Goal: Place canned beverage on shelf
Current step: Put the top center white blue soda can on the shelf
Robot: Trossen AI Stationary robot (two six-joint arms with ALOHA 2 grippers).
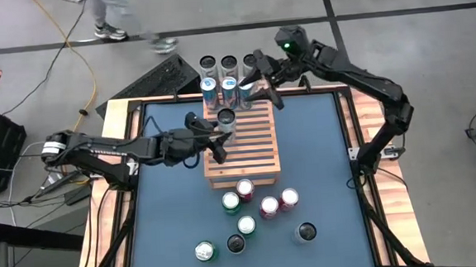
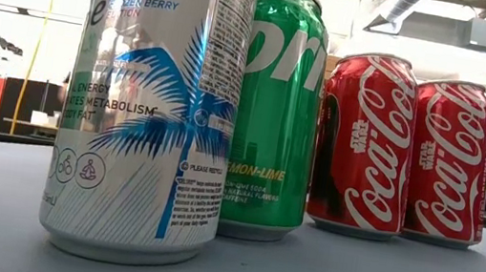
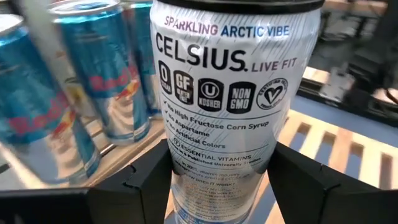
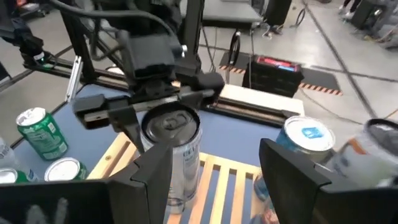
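The shelf [image 1: 251, 149], a light slatted wooden rack, lies in the middle of the blue table. A tall silver Celsius can [image 3: 230, 93] stands upright over its far left part [image 1: 226, 120]. My left gripper [image 1: 220, 134] reaches in level from the table's left and is shut on this can. Several blue and silver cans [image 1: 229, 88] stand in rows at the shelf's far end. My right gripper [image 1: 262, 89] hovers open above the shelf's far right corner; in its wrist view its fingers [image 4: 155, 180] frame the held can without touching it. My left gripper pinches the can's round wall [image 3: 186, 186] between its two fingers [image 3: 146, 183], one on each opposite side. The fingers come in nearly level from the table's left. The can is upright, its lower end at the slats [image 4: 179, 200]; whether it rests on them I cannot tell.
Loose cans stand on the table near the shelf's near end: green [image 1: 231, 202], red [image 1: 269, 206] and silver [image 1: 205, 251]. The low view shows a silver can [image 2: 147, 102], a green one [image 2: 275, 112] and two red ones [image 2: 364, 145] close up. A black wedge-shaped object lies beyond the far edge.
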